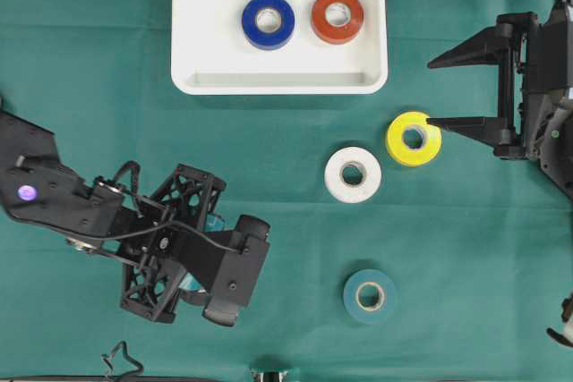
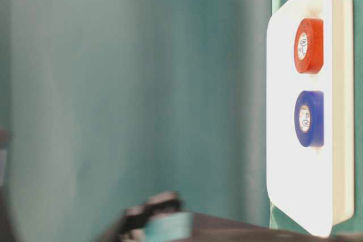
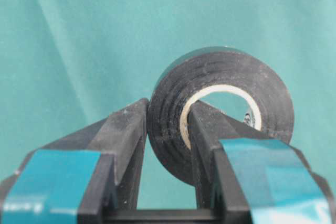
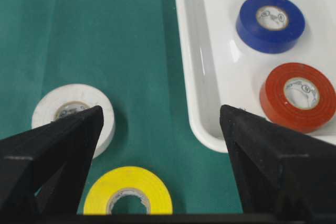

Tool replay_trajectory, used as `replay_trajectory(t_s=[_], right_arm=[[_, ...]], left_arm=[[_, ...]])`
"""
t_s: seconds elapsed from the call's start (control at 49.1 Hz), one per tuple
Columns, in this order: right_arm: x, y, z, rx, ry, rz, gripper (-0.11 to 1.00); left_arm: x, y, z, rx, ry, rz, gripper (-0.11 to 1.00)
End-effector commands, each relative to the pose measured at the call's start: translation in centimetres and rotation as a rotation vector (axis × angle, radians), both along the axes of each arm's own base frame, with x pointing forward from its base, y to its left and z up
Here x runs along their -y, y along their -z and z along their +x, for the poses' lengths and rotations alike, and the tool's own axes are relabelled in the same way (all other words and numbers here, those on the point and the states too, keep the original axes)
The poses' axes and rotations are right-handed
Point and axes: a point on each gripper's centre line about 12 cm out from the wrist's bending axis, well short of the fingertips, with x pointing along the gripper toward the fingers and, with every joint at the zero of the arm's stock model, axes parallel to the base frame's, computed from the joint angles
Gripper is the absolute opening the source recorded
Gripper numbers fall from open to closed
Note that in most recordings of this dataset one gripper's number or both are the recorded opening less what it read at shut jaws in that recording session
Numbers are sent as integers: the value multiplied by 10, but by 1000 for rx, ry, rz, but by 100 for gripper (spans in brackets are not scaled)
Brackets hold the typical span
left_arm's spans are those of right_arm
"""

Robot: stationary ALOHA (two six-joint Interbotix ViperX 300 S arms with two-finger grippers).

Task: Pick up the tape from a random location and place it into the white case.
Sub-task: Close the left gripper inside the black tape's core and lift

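Between my left claw's (image 3: 167,129) fingers sat 1 black roll of electrical tape (image 3: 220,108), clamped through its wall, 1 finger outside, 1 inside the core. Up and right of me, across green cloth, lay the shallow white plastic case (image 1: 192,42). My right claw (image 1: 439,91) gaped empty, nearer it.

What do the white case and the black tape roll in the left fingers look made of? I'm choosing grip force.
The shallow white case looks like glossy moulded plastic: rounded corners, sheen along its wall. The black tape roll looks like matte vinyl tape wound in visible layers on a pale, probably cardboard, core.
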Motion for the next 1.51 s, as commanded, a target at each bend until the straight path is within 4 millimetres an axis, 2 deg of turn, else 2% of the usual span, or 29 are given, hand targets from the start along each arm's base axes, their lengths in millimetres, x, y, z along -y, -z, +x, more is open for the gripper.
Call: replay_trajectory(t_s=[0.0,0.305,0.509,1.486], right_arm=[[0,-11,5,30,-2,-6,85],[0,-11,5,30,-2,-6,85],[0,-11,5,30,-2,-6,85],[0,-11,5,30,-2,-6,85]], left_arm=[[1,-42,-1,72,1,-31,19],[-2,-97,-7,106,1,-41,19],[-2,-114,-9,98,2,-36,19],[-4,-116,-13,92,2,-30,19]])
